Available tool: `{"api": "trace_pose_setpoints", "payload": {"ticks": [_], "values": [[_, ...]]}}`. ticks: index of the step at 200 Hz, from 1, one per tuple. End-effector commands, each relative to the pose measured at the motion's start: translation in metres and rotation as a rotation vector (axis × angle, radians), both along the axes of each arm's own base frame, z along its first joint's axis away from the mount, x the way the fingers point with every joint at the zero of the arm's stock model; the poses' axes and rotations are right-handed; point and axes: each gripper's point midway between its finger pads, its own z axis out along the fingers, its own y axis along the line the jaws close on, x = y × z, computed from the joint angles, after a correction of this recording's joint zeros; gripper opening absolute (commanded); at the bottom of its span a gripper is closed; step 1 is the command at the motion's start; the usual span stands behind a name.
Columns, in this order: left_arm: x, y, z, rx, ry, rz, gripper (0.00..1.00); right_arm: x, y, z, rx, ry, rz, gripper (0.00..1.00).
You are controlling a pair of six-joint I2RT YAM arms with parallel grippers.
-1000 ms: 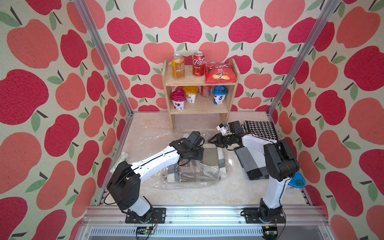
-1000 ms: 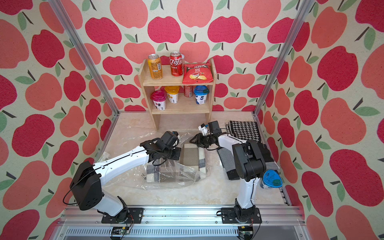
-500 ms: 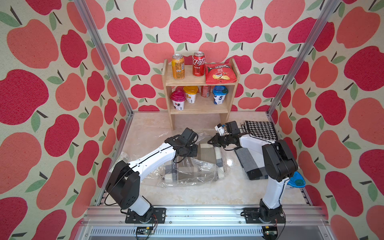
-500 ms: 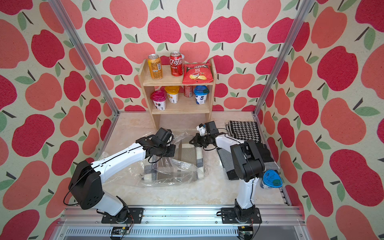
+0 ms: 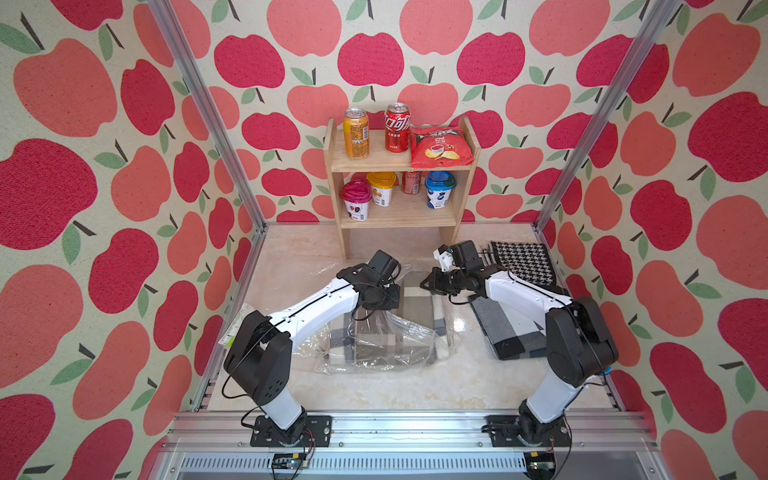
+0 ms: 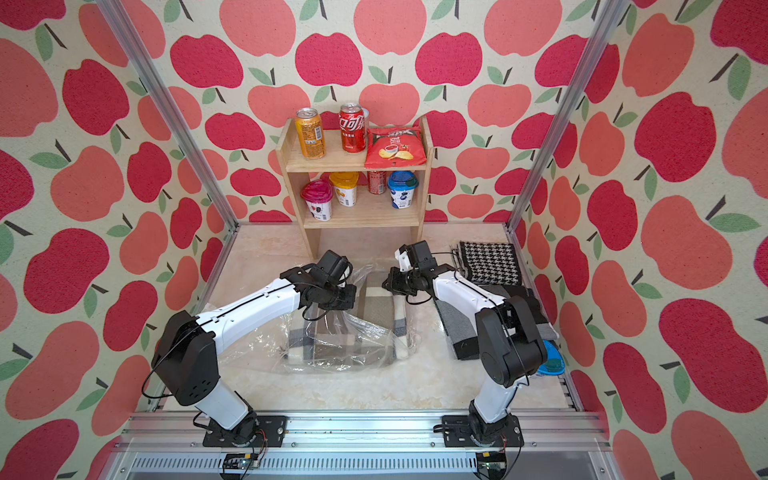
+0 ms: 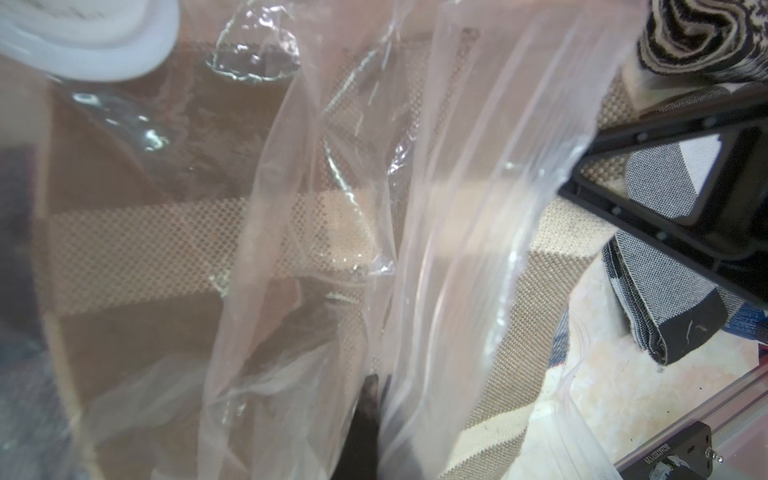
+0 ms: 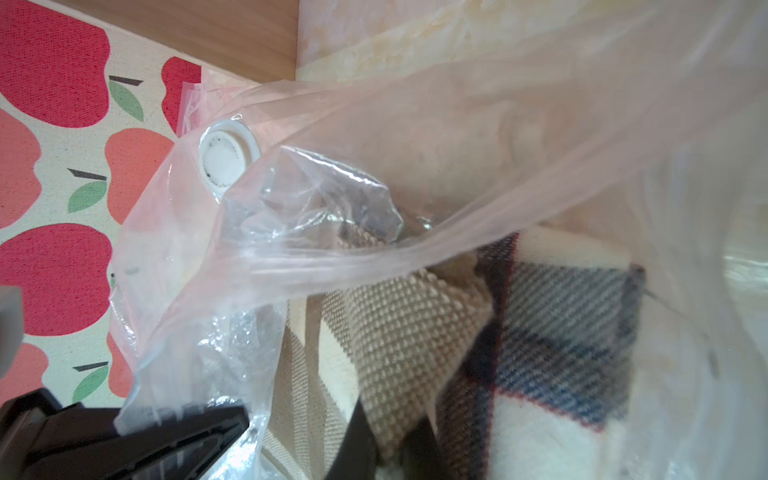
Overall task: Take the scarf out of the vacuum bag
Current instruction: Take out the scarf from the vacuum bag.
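Seeing scarf [image 5: 417, 307] at middle of surface [image 5: 374, 386], near part inside vacuum bag [image 5: 320, 353]. Reading left hand [image 5: 390, 297] as pinched shut on bag film at scarf's 11 o'clock. Reading right hand [image 5: 424, 284] as clamped on scarf fold at 1 o'clock.

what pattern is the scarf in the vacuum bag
The scarf is beige, cream and grey plaid, best seen in the right wrist view.

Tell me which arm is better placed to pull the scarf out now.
Right. The right tool is shut on the scarf at the open mouth, so it can likely pull. The left tool pinches the vacuum bag, anchoring it.
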Motion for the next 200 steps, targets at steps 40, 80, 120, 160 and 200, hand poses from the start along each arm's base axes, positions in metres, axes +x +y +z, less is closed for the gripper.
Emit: {"api": "trace_pose_setpoints", "payload": {"ticks": [40, 80, 120, 160, 200], "values": [[0.033, -0.017, 0.021, -0.074, -0.021, 0.06, 0.0, -0.009, -0.053, -0.01, -0.182, 0.042, -0.119, 0.0], [0.042, -0.034, 0.036, -0.172, -0.01, 0.083, 0.0, 0.007, -0.077, -0.003, -0.174, 0.043, -0.193, 0.0], [0.048, -0.036, 0.042, -0.249, 0.006, 0.145, 0.0, 0.043, -0.092, 0.005, -0.142, 0.029, -0.236, 0.0], [0.061, -0.032, 0.049, -0.301, -0.001, 0.233, 0.0, 0.086, -0.096, 0.025, -0.085, 0.002, -0.273, 0.0], [0.073, -0.042, 0.045, -0.347, 0.027, 0.298, 0.0, 0.107, -0.107, 0.041, -0.087, 0.0, -0.328, 0.0]]}}
